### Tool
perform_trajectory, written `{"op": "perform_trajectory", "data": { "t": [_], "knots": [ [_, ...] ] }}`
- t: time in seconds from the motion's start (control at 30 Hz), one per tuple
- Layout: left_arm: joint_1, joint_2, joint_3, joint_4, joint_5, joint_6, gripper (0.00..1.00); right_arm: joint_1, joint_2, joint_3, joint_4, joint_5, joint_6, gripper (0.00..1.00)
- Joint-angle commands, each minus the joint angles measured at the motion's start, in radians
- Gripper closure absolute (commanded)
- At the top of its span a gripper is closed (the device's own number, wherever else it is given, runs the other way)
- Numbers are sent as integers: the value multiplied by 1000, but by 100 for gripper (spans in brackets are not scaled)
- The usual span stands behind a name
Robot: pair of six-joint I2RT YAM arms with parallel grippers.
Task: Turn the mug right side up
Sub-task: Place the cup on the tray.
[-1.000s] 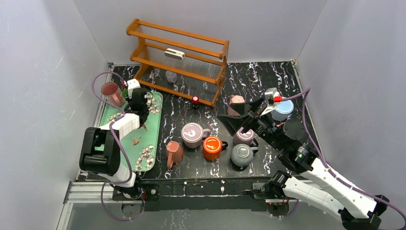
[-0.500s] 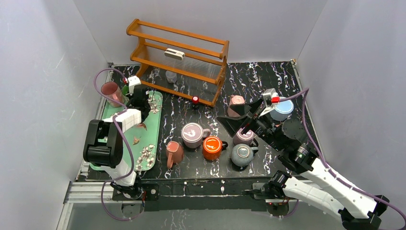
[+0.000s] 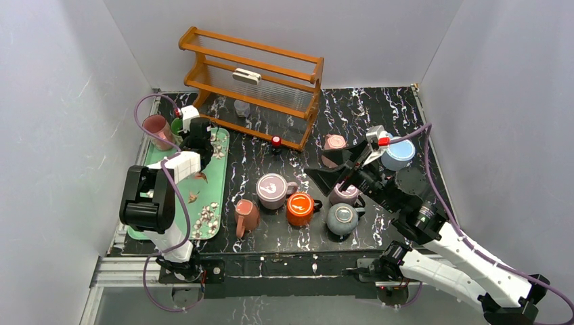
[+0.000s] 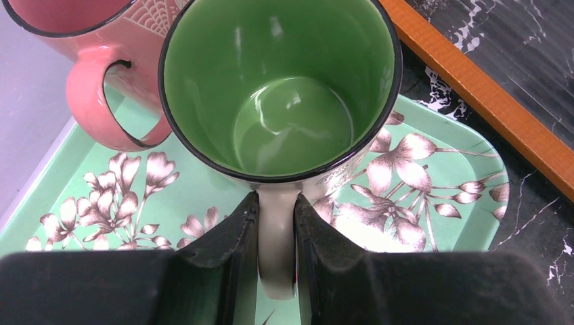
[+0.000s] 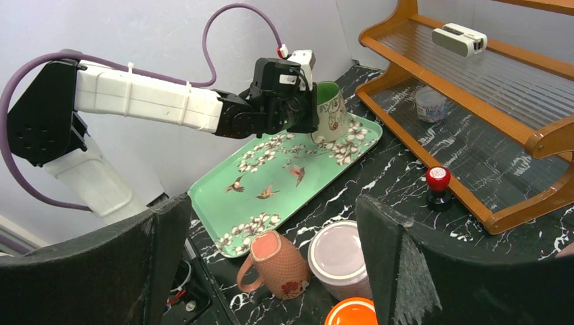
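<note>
You're pinching mug [image 4: 281, 95] handle in left gripper [image 4: 276, 252], jaws nearly closed; mug standing upright just ahead, mouth up (over tray [image 4: 460, 223]); right gripper [image 5: 271, 203] gaping, holding nothing, well apart.

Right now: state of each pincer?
Left pincer: closed on the handle of the green-lined mug.
Right pincer: open, holding nothing.
</note>
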Motion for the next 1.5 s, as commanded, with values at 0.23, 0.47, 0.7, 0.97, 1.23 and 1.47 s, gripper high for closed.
{"op": "perform_trajectory", "data": {
  "t": [0.23,0.47,0.7,0.97,1.23,1.47],
  "knots": [
    [11,-20,76,12,-82,14,61,-2,-19,15,-2,-13,-3,1],
    [11,-78,135,-112,-14,-40,49,-2,-8,33,-94,87,14,1],
    [11,-196,191,-272,206,-97,33,-3,32,66,-205,191,45,1],
    [9,-313,249,-479,496,-115,5,-3,78,85,-361,317,91,1],
    [1,-429,195,-545,839,-190,2,-3,126,122,-606,382,248,1],
    [-8,-524,53,-510,1000,-182,2,-3,165,87,-653,292,227,1]
  ]
}}
